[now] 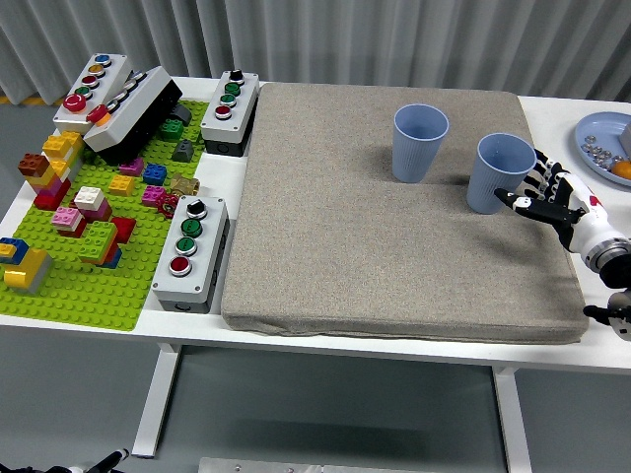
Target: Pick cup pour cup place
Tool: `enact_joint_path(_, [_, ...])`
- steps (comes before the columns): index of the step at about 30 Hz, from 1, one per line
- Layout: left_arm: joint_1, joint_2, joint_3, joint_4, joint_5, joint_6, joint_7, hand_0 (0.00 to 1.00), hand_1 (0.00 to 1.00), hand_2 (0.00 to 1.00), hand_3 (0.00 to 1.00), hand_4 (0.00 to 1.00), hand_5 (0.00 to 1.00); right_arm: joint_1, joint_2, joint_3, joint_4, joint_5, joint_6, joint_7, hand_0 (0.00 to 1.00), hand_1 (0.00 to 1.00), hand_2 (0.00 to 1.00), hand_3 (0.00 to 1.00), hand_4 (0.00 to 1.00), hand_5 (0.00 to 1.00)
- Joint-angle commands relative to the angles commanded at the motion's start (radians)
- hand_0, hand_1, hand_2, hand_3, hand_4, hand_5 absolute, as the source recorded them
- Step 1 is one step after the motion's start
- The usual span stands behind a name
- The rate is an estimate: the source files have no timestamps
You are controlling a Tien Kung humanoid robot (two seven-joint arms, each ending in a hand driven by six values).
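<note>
Two blue paper cups stand upright on the grey mat: one cup near the back middle, the other cup to its right. My right hand is just right of the second cup, fingers spread and apart from it, holding nothing. The forearm runs off toward the lower right edge. Part of my left hand shows at the bottom left edge.
Grey button boxes line the mat's left edge. A green baseplate with several coloured bricks and more button boxes fills the left of the table. A blue plate with small items sits at the far right.
</note>
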Motion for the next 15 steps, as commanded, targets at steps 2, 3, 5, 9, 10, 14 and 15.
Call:
enact_joint_path(2, [0.001,0.000,-0.003,0.000,0.002,0.000,0.000,0.841,0.857,0.894,0.785,0.596,0.998,-0.023,-0.013,0.002,0.038,-0.003,0.002,-0.006,0.992,0.956,0.998,0.998,0.862,0.280])
enact_joint_path(3, [0.003,0.001,-0.005,0.000,0.003,0.000,0.000,0.841,0.857,0.894,0.785,0.596,0.998,-0.040,-0.022,0.004,0.064,-0.003,0.003,-0.009,0.992,0.956,0.998,0.998,0.862,0.280])
enact_joint_path(5, [0.004,0.001,-0.006,0.000,0.003,0.000,0.001,0.841,0.857,0.892,0.785,0.596,0.998,-0.054,-0.028,0.006,0.090,-0.002,0.005,-0.010,0.992,0.955,0.998,0.998,0.860,0.285])
enact_joint_path(9, [0.008,0.002,-0.010,0.000,0.007,-0.002,0.001,0.841,0.857,0.892,0.785,0.596,0.998,-0.110,-0.055,0.017,0.168,-0.008,0.009,-0.022,0.992,0.955,0.998,0.998,0.860,0.285])
enact_joint_path(10, [0.009,0.002,-0.012,0.000,0.007,-0.002,0.001,0.841,0.857,0.892,0.785,0.596,0.998,-0.122,-0.061,0.021,0.182,-0.008,0.009,-0.023,0.992,0.955,0.998,0.998,0.860,0.285])
enact_joint_path(14, [0.009,0.002,-0.014,0.000,0.006,-0.002,0.000,0.841,0.858,0.889,0.785,0.595,0.998,-0.165,-0.088,0.052,0.222,-0.010,0.013,-0.028,0.991,0.952,0.998,0.998,0.859,0.285])
enact_joint_path(15, [0.009,0.002,-0.014,0.000,0.006,-0.002,0.000,0.841,0.858,0.889,0.785,0.595,0.998,-0.169,-0.091,0.057,0.225,-0.010,0.013,-0.028,0.991,0.952,0.998,0.998,0.859,0.285])
